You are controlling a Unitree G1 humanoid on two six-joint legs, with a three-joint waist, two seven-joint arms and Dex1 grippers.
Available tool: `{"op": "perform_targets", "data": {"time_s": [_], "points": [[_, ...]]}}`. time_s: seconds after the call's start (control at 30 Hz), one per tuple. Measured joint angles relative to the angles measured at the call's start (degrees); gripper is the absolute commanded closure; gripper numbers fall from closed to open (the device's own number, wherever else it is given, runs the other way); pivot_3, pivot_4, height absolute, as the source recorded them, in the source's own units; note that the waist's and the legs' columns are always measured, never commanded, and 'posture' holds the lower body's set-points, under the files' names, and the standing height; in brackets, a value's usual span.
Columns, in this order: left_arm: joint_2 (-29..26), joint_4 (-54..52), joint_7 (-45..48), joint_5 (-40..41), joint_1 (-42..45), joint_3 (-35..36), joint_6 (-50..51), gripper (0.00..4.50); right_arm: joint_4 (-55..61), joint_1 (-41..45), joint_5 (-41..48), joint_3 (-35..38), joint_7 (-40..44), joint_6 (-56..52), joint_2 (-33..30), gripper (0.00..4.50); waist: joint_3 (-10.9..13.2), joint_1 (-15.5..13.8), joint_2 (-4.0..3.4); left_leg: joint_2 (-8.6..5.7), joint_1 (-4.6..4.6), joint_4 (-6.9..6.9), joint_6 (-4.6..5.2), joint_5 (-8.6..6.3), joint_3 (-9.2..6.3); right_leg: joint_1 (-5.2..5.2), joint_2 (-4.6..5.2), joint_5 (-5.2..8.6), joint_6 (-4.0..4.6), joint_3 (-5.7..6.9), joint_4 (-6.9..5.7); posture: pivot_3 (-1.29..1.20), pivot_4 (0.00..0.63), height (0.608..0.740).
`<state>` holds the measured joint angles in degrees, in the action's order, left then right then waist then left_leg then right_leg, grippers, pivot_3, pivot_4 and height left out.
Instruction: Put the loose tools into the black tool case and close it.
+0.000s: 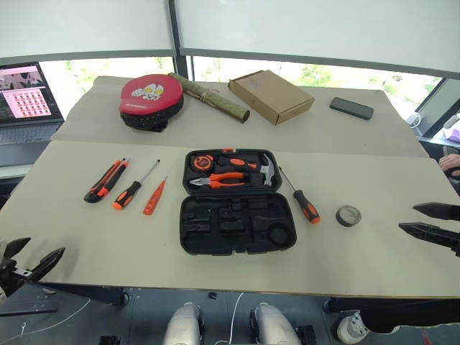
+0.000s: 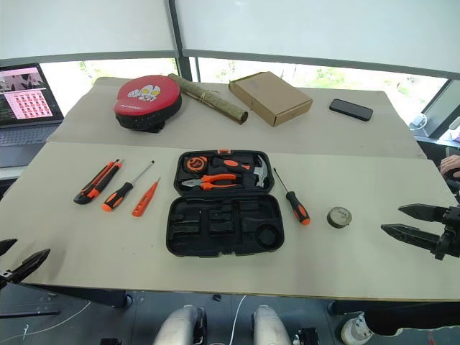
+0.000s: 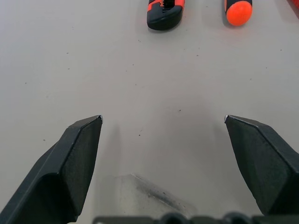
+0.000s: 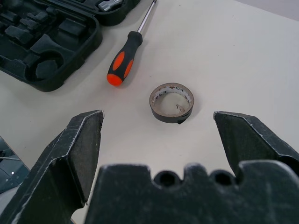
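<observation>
The black tool case [image 1: 188, 241] lies open at the table's middle. Its far half holds pliers, a hammer and a tape measure; its near half shows bare recesses. Left of it lie three loose tools: a utility knife [image 1: 106, 180], a black-and-orange screwdriver [image 1: 133, 188] and a thin orange tester [image 1: 154, 197]. Another screwdriver [image 1: 302, 198] lies just right of the case. My left gripper [image 1: 45, 245] hovers open at the near left edge, short of the knife [image 3: 164, 11]. My right gripper [image 1: 407, 218] is open at the right edge, pointing at a tape ring [image 4: 168, 117] and the screwdriver [image 4: 124, 60].
A red-and-black round pad [image 1: 151, 99], a rolled bundle [image 1: 210, 97], a cardboard box [image 1: 270, 95] and a phone [image 1: 351, 108] lie at the back. A laptop [image 1: 25, 100] stands at the far left. The tape ring [image 1: 348, 215] sits right of the case.
</observation>
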<state>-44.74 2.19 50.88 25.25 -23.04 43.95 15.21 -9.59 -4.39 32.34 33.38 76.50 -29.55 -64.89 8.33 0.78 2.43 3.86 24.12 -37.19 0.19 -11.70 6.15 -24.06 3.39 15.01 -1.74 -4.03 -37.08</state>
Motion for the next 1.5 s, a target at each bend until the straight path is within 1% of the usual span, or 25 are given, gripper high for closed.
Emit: {"op": "perform_targets", "data": {"time_s": [0.07,0.13,0.2,0.27,0.37,0.47,0.5,0.6,0.7,0.83,0.97,1.0,1.03,1.1,1.13,1.17,1.23,1.27,1.3,1.43,1.5], "points": [[0.00,0.00,-0.35,-0.29,0.26,-0.13,0.00,0.00,0.20,-0.05,-0.07,0.03,-0.55,0.00,0.12,0.11,0.00,0.00,0.00,0.00,0.00,0.00,0.00,0.00,0.00,0.00,0.00,0.00,0.00,0.00,0.00,0.00,0.150,0.740],[0.00,-0.23,-2.59,-0.98,2.42,-1.51,1.08,0.00,2.28,-0.20,-0.13,0.09,-2.74,-0.51,1.12,0.11,0.00,-0.12,-0.01,-0.01,-0.01,-0.01,0.00,0.00,-0.01,0.02,0.00,0.00,0.00,0.01,-0.02,0.00,0.150,0.740],[-0.11,-2.24,-4.78,-0.92,4.89,-4.02,5.19,0.00,6.46,-0.11,0.29,0.11,-4.99,-2.23,1.83,0.11,0.00,-0.26,-0.02,-0.03,0.02,-0.01,-0.01,0.01,-0.01,0.01,0.01,-0.03,-0.05,0.00,-0.04,0.00,0.150,0.740],[-1.04,-6.31,-5.74,0.88,8.07,-6.84,10.43,0.00,12.51,1.68,1.99,0.39,-7.14,-3.91,1.96,0.11,-0.02,-0.09,0.05,0.02,0.04,-0.03,-0.01,0.01,-0.03,0.00,-0.04,-0.04,-0.06,0.01,-0.06,0.00,0.150,0.740],[-4.06,-11.48,-8.47,2.63,16.63,-11.35,18.90,0.00,19.80,5.54,4.61,-0.04,-11.39,-7.74,2.16,0.11,0.00,-0.19,0.05,-0.02,0.05,-0.04,-0.01,0.02,-0.06,0.02,-0.03,-0.05,-0.08,0.01,-0.08,0.00,0.150,0.740],[-6.05,-11.98,-12.72,2.58,28.12,-18.19,26.68,0.00,29.87,10.72,11.18,-3.31,-13.93,-11.71,3.02,0.11,0.00,-0.17,0.03,-0.03,0.07,-0.04,-0.03,0.05,-0.15,0.03,-0.10,-0.07,-0.10,0.01,-0.11,0.00,0.150,0.740],[-6.35,-12.00,-13.01,2.58,29.39,-19.57,27.85,0.00,31.68,11.41,12.29,-3.81,-14.53,-12.39,3.19,0.11,0.00,-0.06,0.03,-0.04,0.08,-0.03,-0.03,0.04,-0.16,0.04,-0.10,-0.07,-0.11,0.01,-0.10,0.00,0.150,0.740],[-6.51,-9.94,-13.14,1.70,33.39,-25.47,31.27,0.00,35.28,14.18,15.21,-6.10,-17.55,-14.58,4.18,0.11,0.02,0.33,0.10,-0.06,0.20,-0.03,-0.01,-0.03,-0.16,-0.06,-0.09,-0.08,-0.13,-0.02,-0.06,0.00,0.150,0.740],[-6.56,-6.36,-12.85,-0.84,36.16,-31.13,31.25,0.00,37.70,15.46,16.30,-8.56,-18.75,-14.69,5.60,0.11,0.03,0.06,0.10,-0.06,0.26,-0.02,-0.01,-0.03,-0.23,-0.09,-0.14,-0.07,-0.13,0.02,-0.07,0.00,0.150,0.740],[-6.55,-0.60,-12.08,-3.92,39.20,-35.98,31.07,0.00,38.76,17.29,16.31,-10.48,-20.24,-14.59,7.17,0.11,0.05,-0.08,0.14,-0.07,0.27,-0.06,-0.02,-0.02,-0.26,-0.06,-0.14,-0.08,-0.12,0.05,-0.08,0.00,0.150,0.740],[-5.73,3.70,-10.78,-5.98,42.87,-38.66,29.30,0.00,39.97,17.88,16.36,-11.36,-20.41,-14.36,8.24,0.11,0.05,-0.41,0.14,-0.09,0.27,-0.12,-0.02,-0.02,-0.28,-0.01,-0.12,-0.08,-0.14,0.06,-0.09,0.00,0.150,0.740],[-5.47,4.27,-10.66,-6.30,43.25,-38.88,28.80,0.53,40.03,17.88,16.35,-11.63,-20.41,-14.34,8.39,0.00,0.05,-0.48,0.14,-0.10,0.26,-0.13,-0.02,-0.02,-0.29,0.00,-0.12,-0.08,-0.14,0.06,-0.10,0.00,0.150,0.740],[-5.09,5.56,-10.50,-7.03,44.10,-39.23,28.06,0.68,40.04,17.89,16.30,-11.98,-20.43,-14.31,8.62,0.00,0.05,-0.61,0.13,-0.10,0.25,-0.15,-0.02,-0.02,-0.29,0.01,-0.12,-0.08,-0.14,0.06,-0.12,0.00,0.150,0.740],[-4.39,7.59,-10.25,-7.45,45.26,-39.53,26.90,1.39,40.05,17.94,16.28,-12.37,-20.44,-14.21,9.01,0.00,0.04,-0.77,0.13,-0.10,0.24,-0.19,-0.01,-0.01,-0.31,0.02,-0.12,-0.08,-0.14,0.07,-0.17,0.00,0.150,0.740],[-3.90,8.40,-10.18,-7.42,45.75,-39.36,26.84,1.86,40.06,18.00,16.28,-12.43,-20.44,-14.07,9.22,0.00,0.04,-0.82,0.12,-0.09,0.24,-0.23,-0.01,-0.01,-0.31,0.02,-0.12,-0.08,-0.14,0.07,-0.21,0.00,0.150,0.740],[-3.58,8.97,-10.14,-7.40,46.07,-39.09,26.86,2.13,40.06,18.01,16.27,-12.44,-20.44,-13.92,9.33,0.00,0.04,-0.85,0.12,-0.10,0.24,-0.26,-0.01,-0.01,-0.32,0.03,-0.12,-0.08,-0.14,0.07,-0.23,0.00,0.150,0.740],[-3.08,9.84,-10.02,-7.43,46.57,-38.64,26.43,2.88,40.06,18.01,16.25,-12.43,-20.44,-13.47,9.36,0.00,0.04,-0.94,0.12,-0.10,0.26,-0.33,-0.01,-0.01,-0.33,0.03,-0.12,-0.08,-0.14,0.07,-0.27,0.00,0.150,0.740],[-2.95,9.88,-9.83,-7.43,46.61,-38.61,26.26,3.36,40.06,18.01,16.24,-12.43,-20.44,-13.33,9.36,0.00,0.04,-0.97,0.12,-0.10,0.26,-0.35,-0.01,-0.02,-0.34,0.03,-0.12,-0.08,-0.15,0.07,-0.28,0.00,0.150,0.740],[-2.79,9.90,-9.73,-7.42,46.68,-38.51,26.17,3.61,40.06,18.00,16.24,-12.42,-20.44,-13.30,9.36,0.00,0.04,-1.01,0.12,-0.10,0.28,-0.37,-0.01,-0.02,-0.34,0.02,-0.12,-0.08,-0.15,0.08,-0.31,0.00,0.150,0.740],[-2.49,10.07,-8.68,-7.06,47.82,-38.43,25.93,3.62,40.08,16.45,16.17,-11.79,-20.45,-13.22,9.35,0.00,0.06,-1.23,0.16,-0.09,0.52,-0.61,0.01,-0.03,-0.47,-0.11,-0.13,-0.07,-0.17,0.16,-0.49,0.00,0.150,0.740],[-2.39,9.23,-6.13,-5.52,49.59,-37.96,24.50,3.62,40.17,14.58,16.14,-10.80,-20.38,-13.22,9.34,0.00,0.14,-1.46,0.29,-0.10,0.63,-0.69,0.01,-0.03,-0.58,-0.12,-0.13,-0.07,-0.17,0.27,-0.52,0.00,0.150,0.740]]}}
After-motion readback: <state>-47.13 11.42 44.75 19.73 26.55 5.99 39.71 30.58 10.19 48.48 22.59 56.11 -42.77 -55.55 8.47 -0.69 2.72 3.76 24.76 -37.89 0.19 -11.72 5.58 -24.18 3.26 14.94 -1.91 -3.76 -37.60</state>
